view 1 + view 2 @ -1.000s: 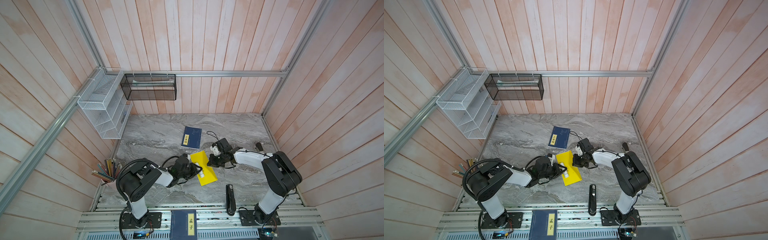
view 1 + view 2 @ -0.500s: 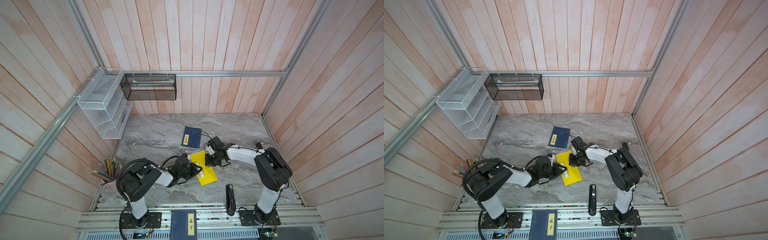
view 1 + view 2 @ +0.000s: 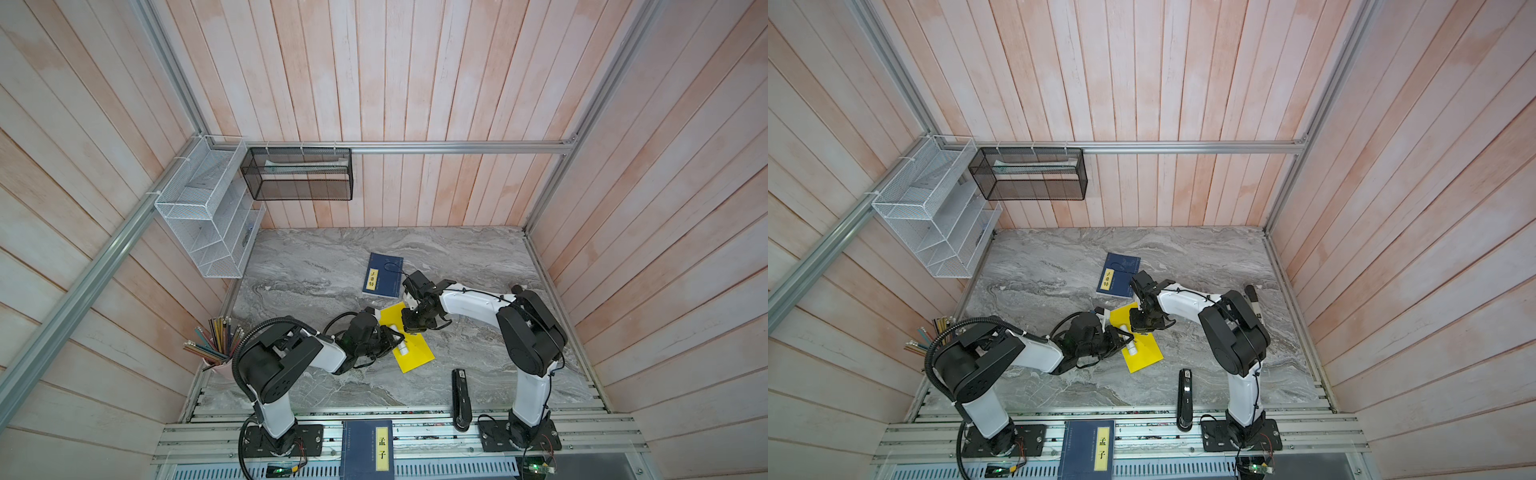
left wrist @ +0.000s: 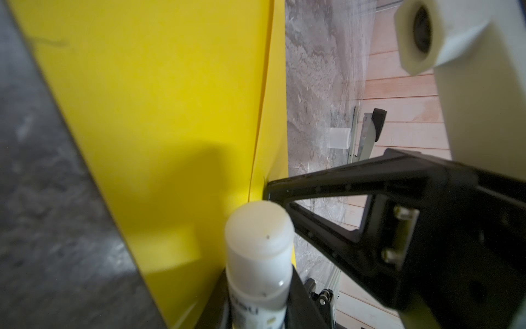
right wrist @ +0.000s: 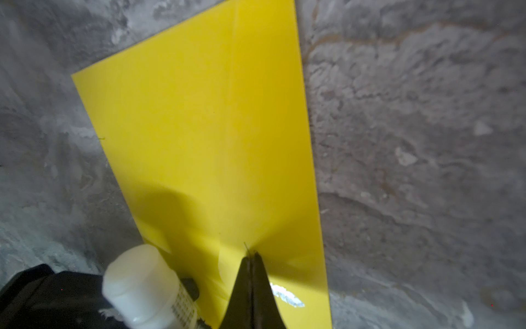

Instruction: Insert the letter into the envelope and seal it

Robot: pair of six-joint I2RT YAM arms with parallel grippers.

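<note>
Right gripper (image 5: 252, 256), jaws together, has lowered onto the envelope (image 5: 205, 136); left gripper (image 3: 388, 338) grasps glue stick (image 4: 259, 256).

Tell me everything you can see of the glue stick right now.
The glue stick is a small white plastic tube with a rounded cap and printed label, cap still on. The left gripper is shut on its body, holding it low over the yellow envelope, cap end pointing across the paper near the right gripper. Contact with the envelope is unclear.

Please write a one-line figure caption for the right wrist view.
Right gripper, shut, presses on the yellow envelope lying on the marble table, beside a white glue stick.
</note>
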